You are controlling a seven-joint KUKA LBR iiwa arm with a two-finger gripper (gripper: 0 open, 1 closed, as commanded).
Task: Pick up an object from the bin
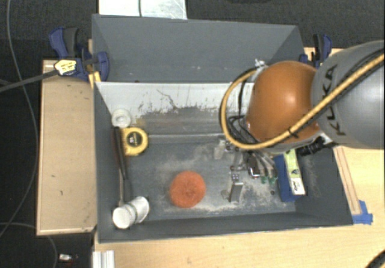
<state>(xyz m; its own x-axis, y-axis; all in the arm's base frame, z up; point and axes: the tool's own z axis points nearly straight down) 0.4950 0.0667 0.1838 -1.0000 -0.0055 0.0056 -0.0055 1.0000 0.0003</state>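
Note:
My gripper (236, 190) hangs low over the bin floor, right of the middle, with nothing visibly in it. A round orange-brown scouring pad (187, 188) lies flat on the floor just to its left, apart from it. Close on the gripper's right, against the bin's right wall, lies a blue oblong thing with a green and white label (290, 178), partly hidden by the arm.
A yellow tape measure (135, 140) and a small white cap (121, 118) lie at the back left. A dark-handled hammer (121, 164) runs along the left wall, its silver head (131, 211) in the front left corner. The arm's orange cover and cables hang above the gripper.

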